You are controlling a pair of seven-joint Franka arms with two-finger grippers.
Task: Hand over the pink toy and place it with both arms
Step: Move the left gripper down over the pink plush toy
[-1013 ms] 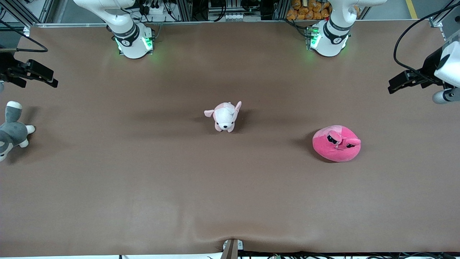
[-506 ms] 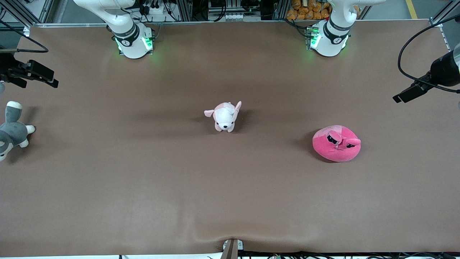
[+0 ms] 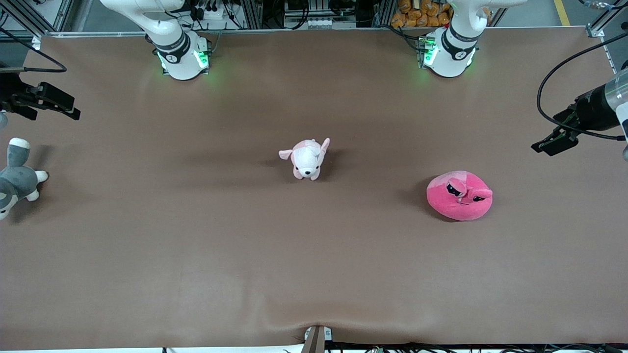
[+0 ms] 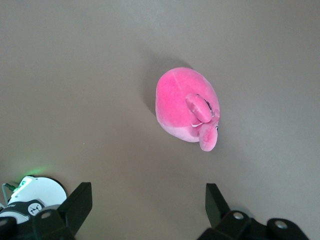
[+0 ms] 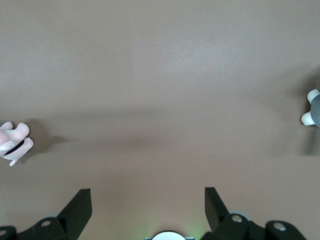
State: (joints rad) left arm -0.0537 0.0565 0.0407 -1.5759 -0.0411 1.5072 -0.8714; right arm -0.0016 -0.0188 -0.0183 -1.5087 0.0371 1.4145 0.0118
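Note:
The pink toy [image 3: 459, 195], a round hot-pink plush with two stalked dark eyes, lies on the brown table toward the left arm's end. It also shows in the left wrist view [image 4: 187, 111]. My left gripper [image 3: 554, 142] hangs in the air over the table at that end, open and empty, apart from the toy; its jaws stand wide in the left wrist view [image 4: 148, 200]. My right gripper [image 3: 54, 104] hovers open and empty over the right arm's end of the table, its jaws wide in the right wrist view [image 5: 148, 200].
A small white and pale pink dog plush [image 3: 307, 158] sits mid-table. A grey and white plush [image 3: 17, 177] lies at the right arm's end, to one side of the right gripper. The two arm bases [image 3: 182, 55] [image 3: 449, 54] stand along the table's back edge.
My left gripper has swung and come lower in the front view, toward the pink toy. The right gripper and the plushes have not moved.

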